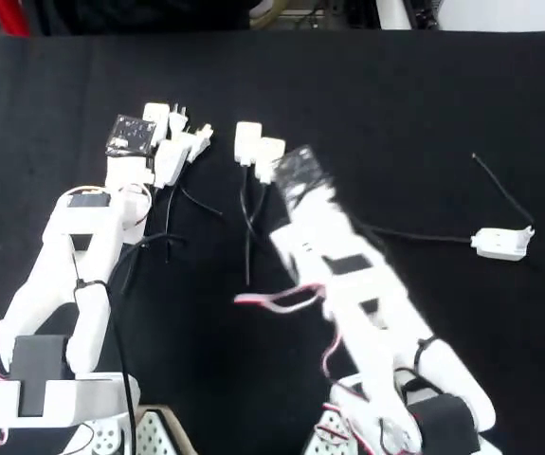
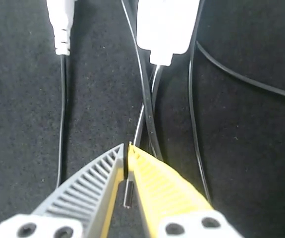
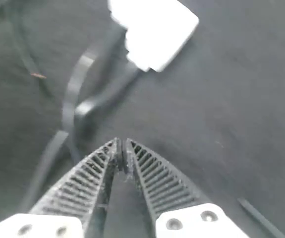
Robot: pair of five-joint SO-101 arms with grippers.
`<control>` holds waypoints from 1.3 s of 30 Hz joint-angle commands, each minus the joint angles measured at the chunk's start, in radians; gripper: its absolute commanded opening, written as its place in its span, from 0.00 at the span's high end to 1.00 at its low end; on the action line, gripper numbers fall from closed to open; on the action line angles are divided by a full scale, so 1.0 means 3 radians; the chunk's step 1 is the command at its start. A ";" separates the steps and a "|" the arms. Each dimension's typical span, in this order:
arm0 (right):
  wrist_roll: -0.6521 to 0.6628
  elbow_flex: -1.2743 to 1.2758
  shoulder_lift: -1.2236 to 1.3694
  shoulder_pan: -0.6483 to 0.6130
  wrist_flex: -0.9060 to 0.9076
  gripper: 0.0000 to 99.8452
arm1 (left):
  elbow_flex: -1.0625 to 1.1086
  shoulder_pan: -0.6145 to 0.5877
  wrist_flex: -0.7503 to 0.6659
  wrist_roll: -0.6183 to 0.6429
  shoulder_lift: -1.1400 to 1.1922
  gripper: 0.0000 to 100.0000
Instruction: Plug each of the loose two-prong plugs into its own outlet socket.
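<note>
- High view: we count a cluster of white plugs and blocks at left, two white blocks touching mid-worktop (image 1: 424, 114), and one white block (image 1: 499, 244) well apart.
- Left tool (image 2: 127, 153) is closed, empty, above one black cable (image 2: 141, 116).
- Right tool (image 3: 121, 148) is closed, empty.

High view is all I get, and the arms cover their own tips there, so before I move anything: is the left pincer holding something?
Observer: No. The left wrist view shows the left pincer shut above a thin black cable, which seems to run on to a white connector ahead.
Operator: And the right one?
Observer: The right pincer is shut as well, tips together. I cannot tell whether anything is pinched between them.
Operator: What lies ahead of it?
Observer: A white block, with a dark cable leaving it on the pincer's side.
</note>
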 commanded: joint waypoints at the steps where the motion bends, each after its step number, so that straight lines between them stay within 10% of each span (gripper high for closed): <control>1: -0.0031 0.0100 -0.0115 -0.0194 -0.0404 0.98 | 0.0008 -0.0043 -0.0051 0.0010 -0.0153 0.97; 29: -0.0051 0.0079 0.0555 -0.0465 -0.0788 0.79 | 0.0018 -0.0043 -0.0051 0.0010 -0.0153 0.97; 39: -0.0026 -0.0043 0.0540 -0.0399 -0.0425 0.99 | 0.0018 -0.0043 -0.0051 0.0010 -0.0153 0.97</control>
